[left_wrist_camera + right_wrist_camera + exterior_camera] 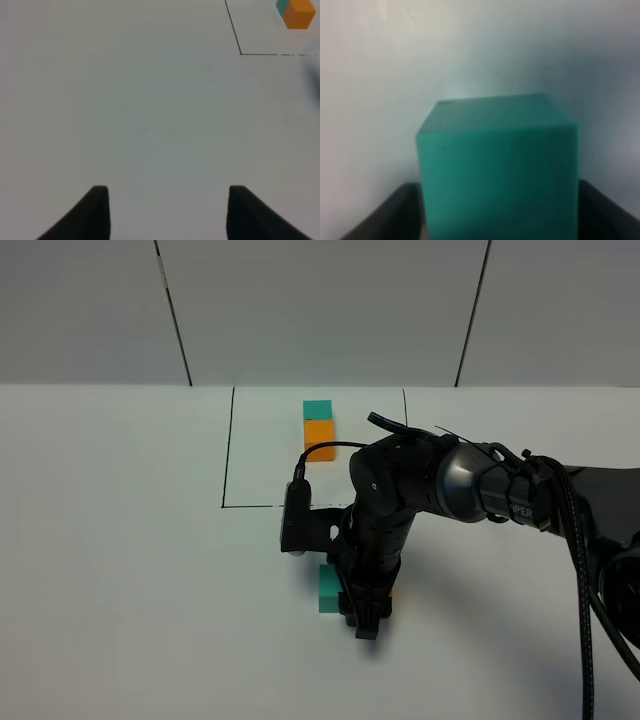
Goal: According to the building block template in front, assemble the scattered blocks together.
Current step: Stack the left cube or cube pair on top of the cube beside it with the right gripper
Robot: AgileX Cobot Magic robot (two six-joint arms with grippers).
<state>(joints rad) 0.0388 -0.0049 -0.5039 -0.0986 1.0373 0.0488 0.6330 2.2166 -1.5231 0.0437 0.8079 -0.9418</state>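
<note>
The right arm (400, 490) covers most of the loose teal cube (327, 590) in the high view. On the arm's other side from that cube only a sliver of orange (393, 592) shows, too small to tell as a block. Up close the teal cube is blurred and its base is cut off by the picture's edge; the fingers (402, 212) of the right gripper (500, 220) are dark corners flanking it, and whether they press it cannot be told. Well beyond the teal cube, the template pair (298, 12) is clipped by the left wrist picture's edge, its teal half mostly behind the orange, and a dark blur (315, 82) there cannot be identified.
</note>
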